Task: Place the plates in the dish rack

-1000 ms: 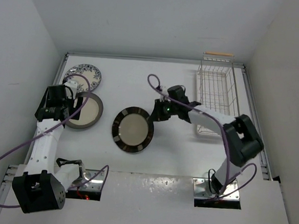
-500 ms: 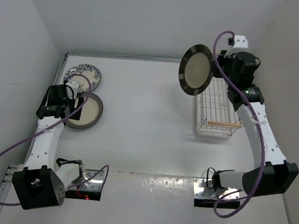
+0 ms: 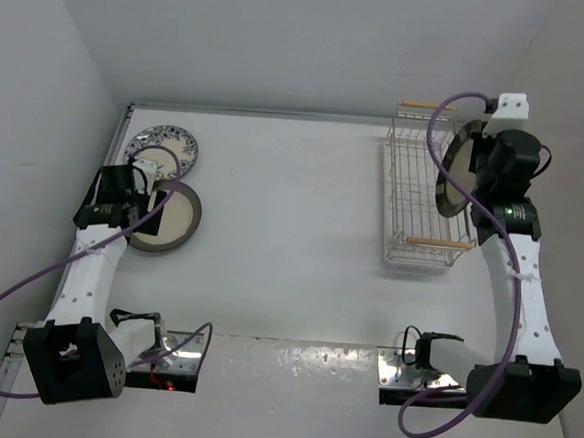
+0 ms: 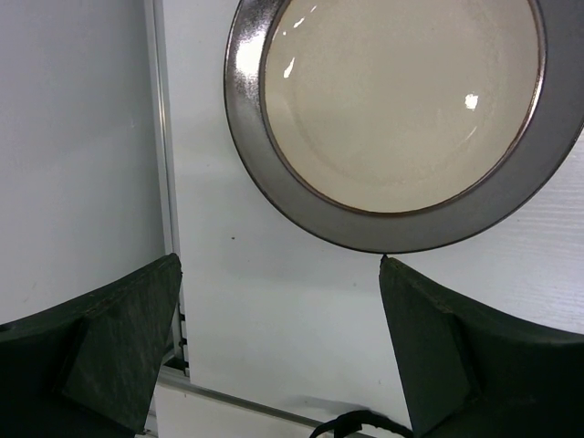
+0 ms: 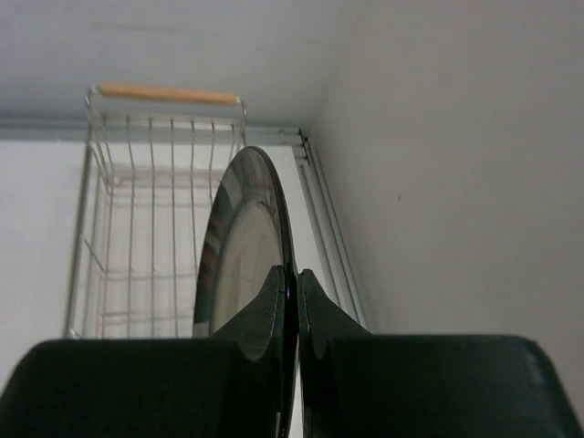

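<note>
A white tabletop point(image 3: 291, 229) sits boxed in by pale grey walls point(image 3: 285, 38) on three sides, with a metal rail point(image 3: 121, 132) along its left edge. The white wire dish rack with wooden bar handles point(image 3: 413, 202) stands near the right wall. The right gripper point(image 3: 481, 172) is clenched on the cream plate with the black rim point(image 3: 455, 175), held on edge over the rack's right side. Far left, well apart from the rack across a broad stretch of tabletop, lie the white plate with blue flowers point(image 3: 162, 147) and the cream plate with the grey-brown rim point(image 3: 170, 220). The left gripper point(image 4: 278, 263) hangs spread wide just beside that rim, holding nothing
</note>
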Tool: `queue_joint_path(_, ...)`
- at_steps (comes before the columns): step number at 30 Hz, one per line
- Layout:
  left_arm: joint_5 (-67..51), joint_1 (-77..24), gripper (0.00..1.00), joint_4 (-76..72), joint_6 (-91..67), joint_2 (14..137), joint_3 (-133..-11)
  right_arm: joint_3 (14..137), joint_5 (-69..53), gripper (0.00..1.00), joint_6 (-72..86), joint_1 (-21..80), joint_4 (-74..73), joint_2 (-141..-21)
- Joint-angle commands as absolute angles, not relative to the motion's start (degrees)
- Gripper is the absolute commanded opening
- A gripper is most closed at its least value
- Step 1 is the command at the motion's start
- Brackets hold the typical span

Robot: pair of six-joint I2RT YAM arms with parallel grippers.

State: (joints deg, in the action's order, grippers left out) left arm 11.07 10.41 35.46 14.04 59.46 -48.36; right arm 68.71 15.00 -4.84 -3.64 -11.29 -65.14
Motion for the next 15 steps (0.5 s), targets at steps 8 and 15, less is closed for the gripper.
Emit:
queue_joint_path(8, 11.95, 8.88, 0.94, 34.10, 13.27, 59.33, -48.87, 55.03, 12.57, 0.00, -15.99, -4.66, 6.32, -62.32)
queue_joint_path(15, 11.95, 8.35, 0.94, 34.10, 13.27, 59.33, -48.87, 57.13, 11.86, 0.00, -15.82, -4.66, 7.30, -63.89)
